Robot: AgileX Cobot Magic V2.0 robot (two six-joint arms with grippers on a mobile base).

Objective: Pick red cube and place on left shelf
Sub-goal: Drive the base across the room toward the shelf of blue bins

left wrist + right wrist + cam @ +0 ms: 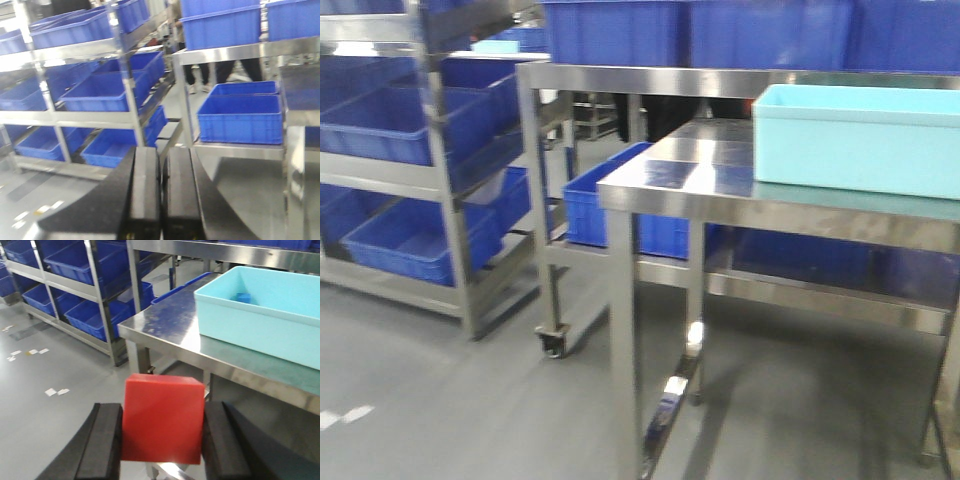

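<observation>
In the right wrist view the red cube [163,420] fills the gap between the two black pads, with my right gripper [162,432] shut on it above the grey floor. The left shelf [445,215], a tiered steel rack holding large blue crates [405,240], stands at the left of the front view, and the left shelf [92,290] shows again at the upper left of the right wrist view. My left gripper [161,172] is shut with nothing in it, pointing toward the left shelf [127,95]. Neither arm appears in the front view.
A flat-topped steel table [690,175] stands to the right of the rack, carrying a light turquoise bin [855,140] that holds a small blue block [243,297]. Behind it a wheeled steel frame [545,250] holds more blue crates. White tape marks [56,391] dot the floor.
</observation>
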